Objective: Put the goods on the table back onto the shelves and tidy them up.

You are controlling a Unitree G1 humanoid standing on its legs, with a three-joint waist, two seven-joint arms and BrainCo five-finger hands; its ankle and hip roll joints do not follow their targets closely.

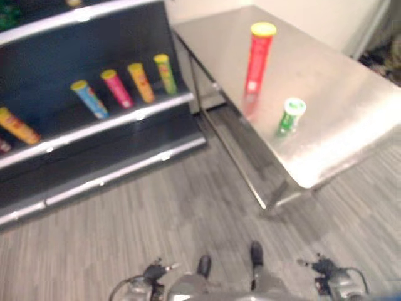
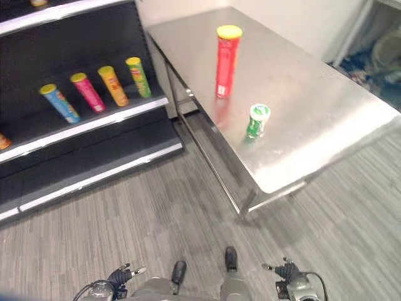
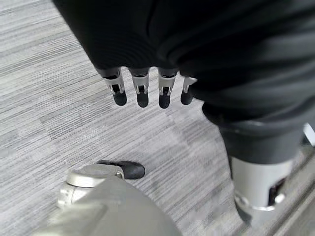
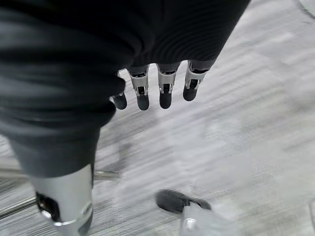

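A: Where do the goods stand that we have to put back?

B: Two are on the brushed steel table [image 2: 326, 119]. The tall red tube with the yellow lid [image 2: 227, 61] stands upright near the long edge that faces the shelves, toward the table's far end. The short green can with the white lid [image 2: 257, 120] stands upright closer to us, also by that edge, apart from the red tube.

A: And the shelves?

B: On the dark shelf unit with pale edge strips [image 1: 94, 128], four tubes lean back in a row on the middle shelf: the blue tube [image 1: 89, 98], the pink tube [image 1: 116, 88], the orange tube [image 1: 141, 82] and the yellow-green tube [image 1: 165, 73]. We judge the lean comes from the sloped shelf, with the front strip stopping them. The gap left of the blue tube looks like room for more.

A: What are our hands doing?

B: Nothing yet. Our left hand [image 3: 142, 88] hangs over the grey striped carpet [image 3: 44, 98], fingers straight and loose, holding nothing. Our right hand [image 4: 162, 88] hangs the same way, slack and empty.

A: What do the views give us apart?

B: The eye views show table, goods and shelves; the wrist views show the fingers clearly. In the left eye view we also see an orange-yellow tube [image 1: 17, 126] at the shelf's left end.
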